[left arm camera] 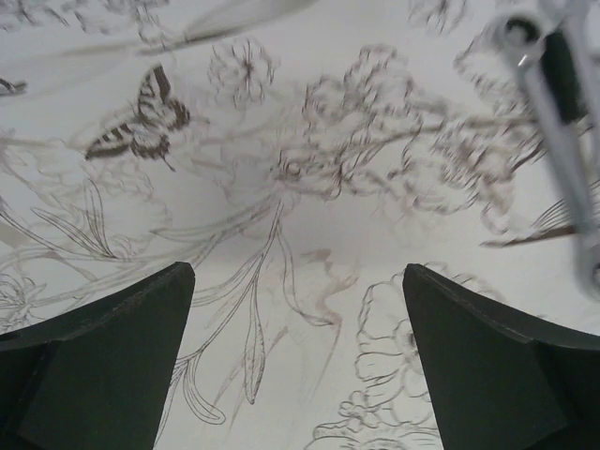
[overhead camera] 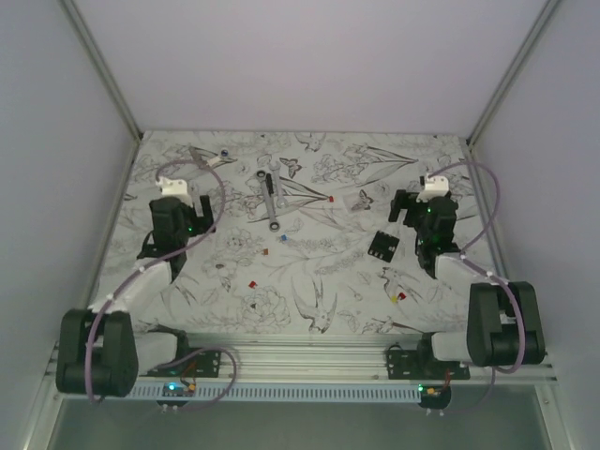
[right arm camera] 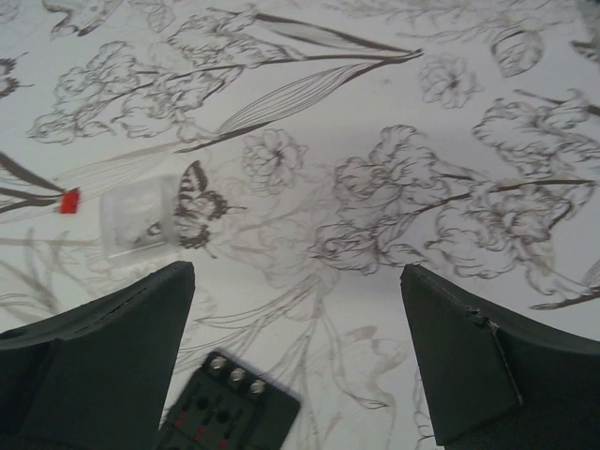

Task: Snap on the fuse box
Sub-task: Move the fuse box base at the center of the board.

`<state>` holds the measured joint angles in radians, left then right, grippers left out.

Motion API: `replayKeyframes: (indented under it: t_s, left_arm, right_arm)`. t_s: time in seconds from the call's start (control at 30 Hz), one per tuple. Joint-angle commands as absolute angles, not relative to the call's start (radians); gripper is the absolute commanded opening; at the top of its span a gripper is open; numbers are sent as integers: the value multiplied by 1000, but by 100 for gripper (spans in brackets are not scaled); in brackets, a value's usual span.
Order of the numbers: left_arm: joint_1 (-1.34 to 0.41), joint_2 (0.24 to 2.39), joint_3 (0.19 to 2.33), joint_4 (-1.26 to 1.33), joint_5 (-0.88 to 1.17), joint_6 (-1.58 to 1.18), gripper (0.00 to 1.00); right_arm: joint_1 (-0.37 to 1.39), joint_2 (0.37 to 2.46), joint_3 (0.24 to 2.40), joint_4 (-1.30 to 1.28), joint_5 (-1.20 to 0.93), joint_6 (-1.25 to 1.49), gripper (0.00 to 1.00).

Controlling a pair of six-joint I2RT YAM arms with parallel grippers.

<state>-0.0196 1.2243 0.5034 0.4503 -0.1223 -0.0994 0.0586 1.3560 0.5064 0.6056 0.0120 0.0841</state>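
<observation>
Currently | fuse box [right arm camera: 230, 408] just behind right gripper [right arm camera: 295, 270] — jaws wide | left gripper [left arm camera: 298, 270] — wide

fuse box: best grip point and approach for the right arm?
Pinch the fuse box across two opposite side walls, coming straight down from above. It lies flat with its slotted face up and sits skewed diagonally in the top view, so rotate the wrist to match. The right gripper is open and is the nearer one.

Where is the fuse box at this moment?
In the top view the fuse box lies on the table's right side, just beside the open right gripper. The right wrist view catches it at the bottom edge.
</observation>
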Motion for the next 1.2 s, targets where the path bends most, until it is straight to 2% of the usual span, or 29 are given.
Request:
replayKeyframes:
  t_s: [0.0,0.1,0.3,0.47,0.7,0.93,1.17]
  left_arm:
    - [-15,1110,591,131,-125,-258,100]
    - [-15,1055,604,28,-72,-355,100]
    - [-15,955,543,-6,62,-527,100]
    - [-18,935,515,-19,175,-591,100]
    - [-30,928,508,-47,236,-605,100]
    - [-48,930,512,-61,264,-605,100]
    - [-69,932,527,-72,276,-612,100]
  right_arm:
    - [110,1341,600,307,23,181,96]
    - [158,1323,626,197,52,234,95]
    - [264,1318,670,13,132,320,93]
    - [310,1378,679,-12,218,361,92]
    - [325,1486,716,11,227,367,80]
    - [381,1553,767,-25,188,355,63]
    - [480,1560,779,-52,185,373,60]
